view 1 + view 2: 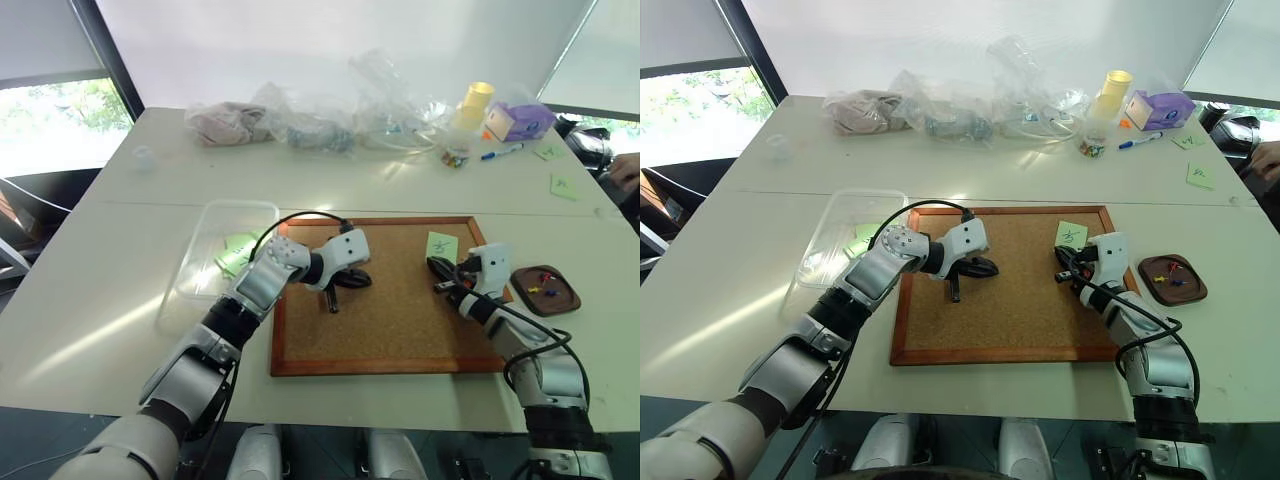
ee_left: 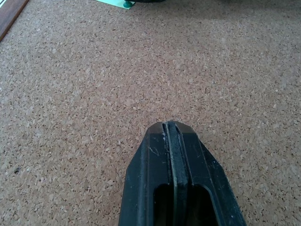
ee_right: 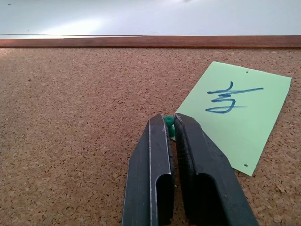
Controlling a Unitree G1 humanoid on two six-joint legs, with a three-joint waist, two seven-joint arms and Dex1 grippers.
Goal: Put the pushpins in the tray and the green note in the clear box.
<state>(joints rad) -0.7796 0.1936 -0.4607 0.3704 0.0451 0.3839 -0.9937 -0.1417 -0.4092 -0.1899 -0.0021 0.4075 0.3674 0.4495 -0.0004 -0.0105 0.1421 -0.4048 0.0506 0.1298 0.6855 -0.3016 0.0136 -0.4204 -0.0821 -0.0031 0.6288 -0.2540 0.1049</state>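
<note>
On the corkboard (image 1: pixel 385 320), my right gripper (image 3: pixel 169 123) is shut on a green pushpin (image 3: pixel 168 119) stuck at the near corner of the green note (image 3: pixel 235 113). The note lies flat at the board's far right (image 1: pixel 441 246). Right of the board sits the brown tray (image 1: pixel 570 300), holding red and blue pushpins (image 1: pixel 540 286). My left gripper (image 1: pixel 355 280) hovers shut and empty over the middle of the cork, pointing right. Left of the board, the clear box (image 1: pixel 195 240) holds green notes (image 1: pixel 237 252).
Wrinkly plastic bags (image 1: pixel 320 125), a yellow cup (image 1: pixel 477 100), a purple box (image 1: pixel 520 120), a marker pen (image 1: pixel 500 152) and a small jar of pins (image 1: pixel 455 155) line the table's far side. More green notes (image 1: pixel 563 185) lie far right, near a person's hand (image 1: pixel 628 168).
</note>
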